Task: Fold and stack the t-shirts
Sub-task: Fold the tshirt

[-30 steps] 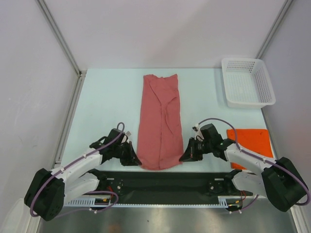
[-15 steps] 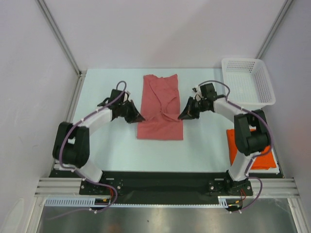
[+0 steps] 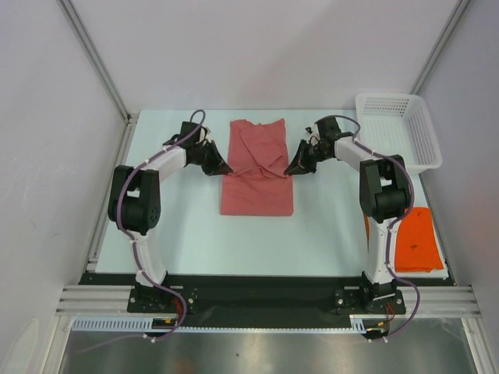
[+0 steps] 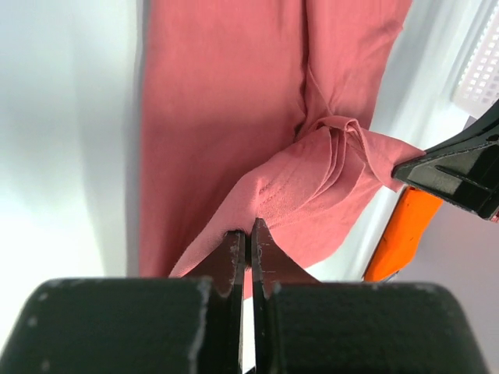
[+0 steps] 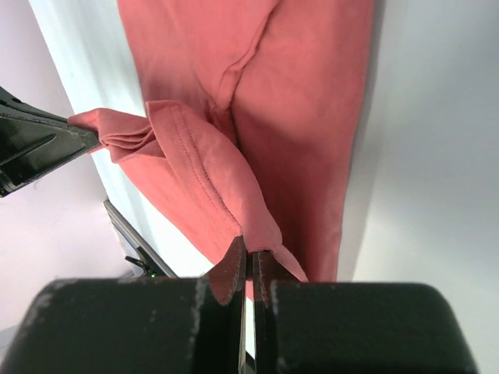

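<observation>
Left gripper (image 3: pixel 221 168): jaws closed, pinching the left edge of the pink-red t-shirt (image 3: pixel 257 195). Right gripper (image 3: pixel 291 168): jaws closed on the opposite edge. The shirt spans between both jaw sets, its held edge lifted and bunched over the flat layer below. The orange t-shirt (image 3: pixel 417 241) lies well apart from the right jaws, partly behind that arm. The white basket (image 3: pixel 398 166) sits near the right jaws.

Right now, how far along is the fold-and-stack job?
Done: the orange t-shirt lies as a flat rectangle beside the right arm; the pink-red t-shirt is narrowed to a strip. In hand: the left end effector and right end effector are each shut on a corner of its edge, raised over its middle, the lengthwise fold half made. Left: lay that fold flat, then stack both shirts.
</observation>
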Robot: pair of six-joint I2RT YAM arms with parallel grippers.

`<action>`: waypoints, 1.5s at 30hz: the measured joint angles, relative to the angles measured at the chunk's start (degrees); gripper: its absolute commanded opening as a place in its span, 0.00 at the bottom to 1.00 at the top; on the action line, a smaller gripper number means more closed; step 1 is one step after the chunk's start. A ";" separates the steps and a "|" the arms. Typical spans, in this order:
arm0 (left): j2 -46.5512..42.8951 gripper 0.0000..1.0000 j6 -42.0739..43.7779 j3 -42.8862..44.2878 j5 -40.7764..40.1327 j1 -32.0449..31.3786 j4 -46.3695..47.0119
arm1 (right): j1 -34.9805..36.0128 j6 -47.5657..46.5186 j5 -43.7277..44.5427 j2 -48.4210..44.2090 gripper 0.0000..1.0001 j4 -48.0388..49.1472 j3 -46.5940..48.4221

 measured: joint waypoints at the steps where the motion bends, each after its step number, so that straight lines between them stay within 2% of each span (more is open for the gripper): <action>1: 0.74 0.00 0.09 0.61 0.20 0.07 -0.15 | -0.15 -0.04 -0.07 0.74 0.00 -0.37 0.70; 15: 8.13 0.00 1.75 7.32 1.14 0.72 -4.79 | -1.99 -1.22 -2.80 6.73 0.00 -3.15 5.84; 16: 8.79 0.02 2.08 8.15 1.14 0.79 -5.29 | -2.03 -1.29 -3.06 7.23 0.00 -3.28 6.43; 17: 9.49 0.07 2.49 8.96 1.11 0.81 -5.75 | -2.12 -1.46 -3.30 7.87 0.00 -3.43 7.19; 18: 9.99 0.12 2.73 9.44 1.01 0.83 -5.99 | -2.16 -1.46 -3.50 8.33 0.13 -3.54 7.69; 19: 10.47 0.25 3.19 10.01 0.50 0.85 -6.64 | -2.25 -1.49 -3.58 8.87 0.23 -3.69 8.28; 20: 10.93 0.28 4.11 10.71 -0.39 0.85 -7.63 | -2.36 -1.62 -3.58 9.49 0.29 -4.28 9.14; 23: 10.82 0.43 5.97 12.22 -5.42 0.87 -10.10 | -2.93 -2.56 -2.97 11.39 0.45 -6.19 12.72; 26: 7.76 0.46 8.46 12.00 -10.03 1.03 -11.21 | -3.80 -4.83 0.24 13.11 0.52 -10.84 19.82; 28: 4.20 0.24 9.49 11.17 -9.90 1.01 -10.84 | -4.04 -6.51 2.08 11.98 0.50 -12.15 20.92; 29: 2.47 0.18 9.90 10.25 -8.76 0.96 -9.77 | -4.11 -6.93 2.78 10.47 0.49 -12.35 20.00; 32: -3.21 0.13 9.49 4.94 -3.41 0.31 -4.28 | -3.15 -6.14 3.34 3.04 0.41 -8.37 9.73; 34: -4.46 0.13 8.24 1.18 -0.28 -0.90 -0.46 | -1.40 -4.26 3.23 -0.76 0.10 -4.76 3.32; 35: -4.07 0.13 7.17 -0.79 1.51 -1.90 1.75 | -0.13 -2.69 2.60 -2.03 0.01 -2.05 0.31; 39: 1.73 0.12 4.37 -3.52 6.47 -4.57 6.36 | 3.54 5.38 -1.77 -0.57 0.00 10.32 -5.33; 43: 8.85 0.12 3.43 -1.49 8.66 -4.70 8.13 | 3.89 11.56 -5.68 5.64 0.00 21.55 -5.27; 45: 11.45 0.12 3.41 0.76 8.85 -4.20 8.57 | 3.23 13.42 -6.71 8.52 0.00 24.22 -4.26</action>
